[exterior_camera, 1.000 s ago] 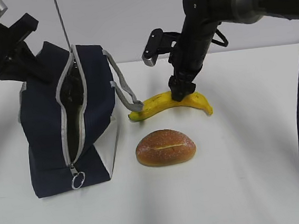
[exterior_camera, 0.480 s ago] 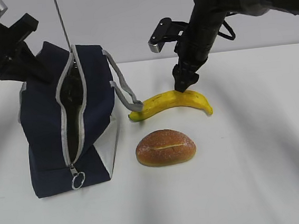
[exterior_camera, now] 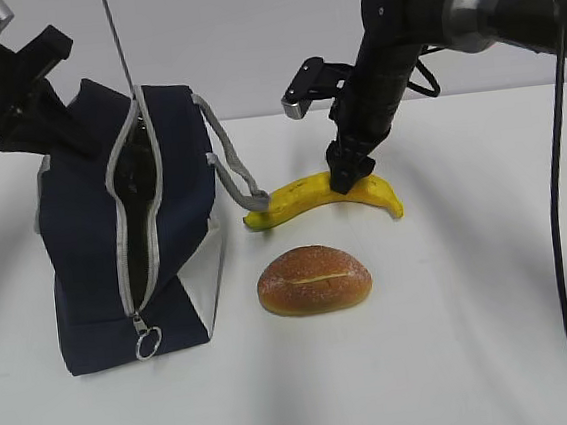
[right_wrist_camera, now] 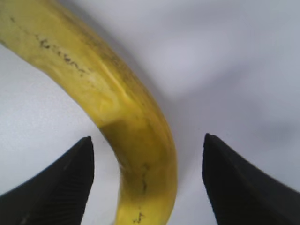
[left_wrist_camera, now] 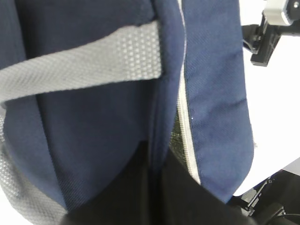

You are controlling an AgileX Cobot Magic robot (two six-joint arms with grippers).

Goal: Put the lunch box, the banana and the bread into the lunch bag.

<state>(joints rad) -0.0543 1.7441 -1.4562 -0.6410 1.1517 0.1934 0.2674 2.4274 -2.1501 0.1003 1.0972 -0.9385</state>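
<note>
The yellow banana [exterior_camera: 297,198] lies on the white table beside the lunch bag [exterior_camera: 86,252]. My right gripper [exterior_camera: 346,178] is open and down over the banana's middle. In the right wrist view the banana [right_wrist_camera: 136,131] lies between the two spread fingers of the right gripper [right_wrist_camera: 147,140] without touching them. The bread roll [exterior_camera: 313,280] lies in front of the banana. The navy lunch bag stands unzipped. My left gripper [exterior_camera: 59,129] is shut on the bag's upper edge, and the left wrist view shows navy fabric [left_wrist_camera: 93,117] pinched in the left gripper [left_wrist_camera: 157,161]. The lunch box is not in view.
A grey strap handle [exterior_camera: 234,172] hangs from the bag toward the banana's stem end. The zipper's ring pull [exterior_camera: 148,342] hangs at the bag's lower front. A black cable [exterior_camera: 563,196] hangs down at the right. Bare white table [exterior_camera: 476,335] lies in front and to the right.
My right gripper has come down a little over the banana's middle. The banana, bread, bag and left arm have not moved.
</note>
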